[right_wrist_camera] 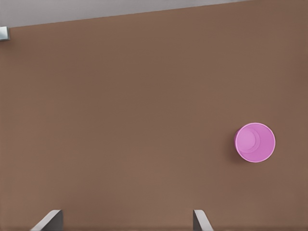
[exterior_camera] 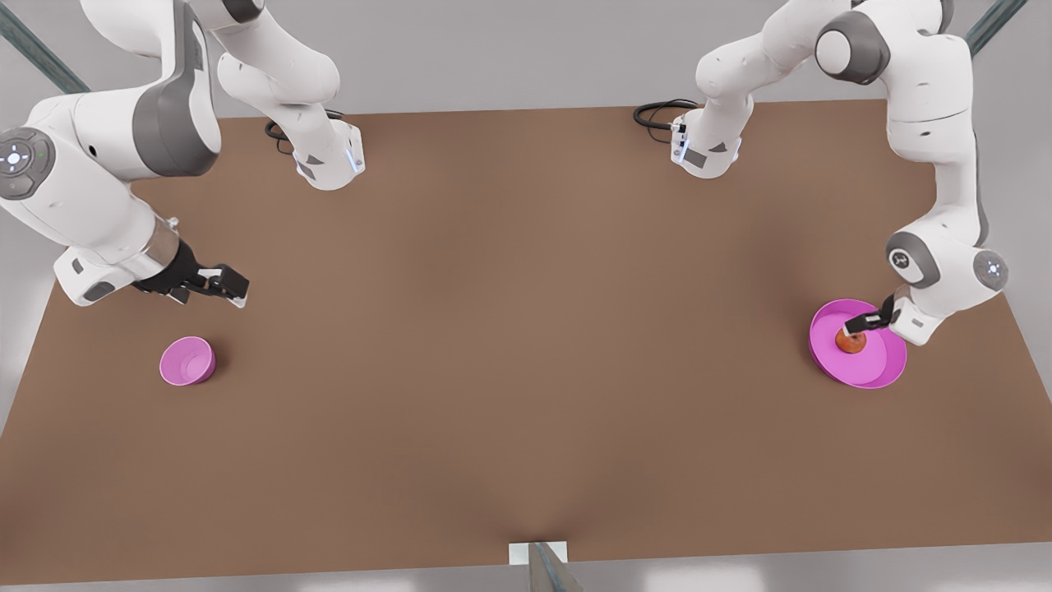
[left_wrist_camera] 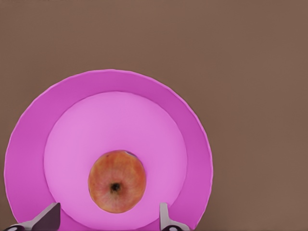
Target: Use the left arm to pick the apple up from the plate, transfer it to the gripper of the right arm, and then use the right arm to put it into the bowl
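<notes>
Round apple on shallow glossy plate; left tool spread.

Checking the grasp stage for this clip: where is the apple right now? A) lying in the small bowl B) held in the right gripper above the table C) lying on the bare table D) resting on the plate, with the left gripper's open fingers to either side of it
D: the apple rests on the plate, and the left gripper is open astride it.

You face a brown tabletop with pale grey floor around it and black cables at twelve o'clock.
</notes>
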`<state>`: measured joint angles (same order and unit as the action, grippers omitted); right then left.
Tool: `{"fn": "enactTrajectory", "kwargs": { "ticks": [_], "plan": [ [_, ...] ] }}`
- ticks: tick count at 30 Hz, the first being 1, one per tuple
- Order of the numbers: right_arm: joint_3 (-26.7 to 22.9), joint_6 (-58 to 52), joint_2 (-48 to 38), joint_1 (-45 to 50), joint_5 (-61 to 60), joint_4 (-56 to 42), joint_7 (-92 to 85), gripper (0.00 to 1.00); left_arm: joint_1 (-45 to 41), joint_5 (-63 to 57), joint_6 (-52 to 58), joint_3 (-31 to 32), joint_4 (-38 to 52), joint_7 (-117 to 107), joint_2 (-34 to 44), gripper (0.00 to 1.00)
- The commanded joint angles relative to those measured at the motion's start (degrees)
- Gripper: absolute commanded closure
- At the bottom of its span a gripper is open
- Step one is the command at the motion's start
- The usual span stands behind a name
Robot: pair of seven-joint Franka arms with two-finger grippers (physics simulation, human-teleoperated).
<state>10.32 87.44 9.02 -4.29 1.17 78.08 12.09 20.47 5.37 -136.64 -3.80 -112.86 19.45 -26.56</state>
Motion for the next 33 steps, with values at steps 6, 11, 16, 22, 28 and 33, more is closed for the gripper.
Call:
{"fn": "enactTrajectory", "kwargs": {
  "ticks": [6, 11, 16, 22, 28, 33],
  "plan": [
    [-0.03, -0.08, 0.13, -0.10, -0.02, 0.24, -0.31, 0.00, 0.01, -0.10, -6.01, 0.02, 0.10, 14.83, -3.06, 0.00],
    [-0.03, -0.08, 0.39, -0.10, -0.02, 0.24, -0.31, 0.00, -0.17, -0.01, -7.32, 0.11, 0.19, 14.74, -4.55, 0.00],
    [-0.03, -0.08, 0.65, -0.02, -0.02, 0.24, -0.31, 0.00, -0.34, -0.01, -7.76, 0.11, 0.45, 14.74, -5.70, 0.00],
    [-0.12, -0.16, 0.57, -0.10, -0.02, 0.24, -0.40, 0.00, -0.34, 0.08, -7.85, 0.11, 0.63, 14.74, -6.75, 0.00],
    [-0.12, -0.16, 0.74, -0.10, -0.02, 0.24, -0.40, 0.00, -0.43, 0.16, -8.20, 0.11, 0.72, 14.74, -7.02, 0.20],
    [-0.12, -0.16, 0.83, -0.10, -0.02, 0.24, -0.40, 0.00, -0.52, 0.16, -8.64, 0.20, 0.72, 14.65, -7.19, 0.20]
  ]
}}
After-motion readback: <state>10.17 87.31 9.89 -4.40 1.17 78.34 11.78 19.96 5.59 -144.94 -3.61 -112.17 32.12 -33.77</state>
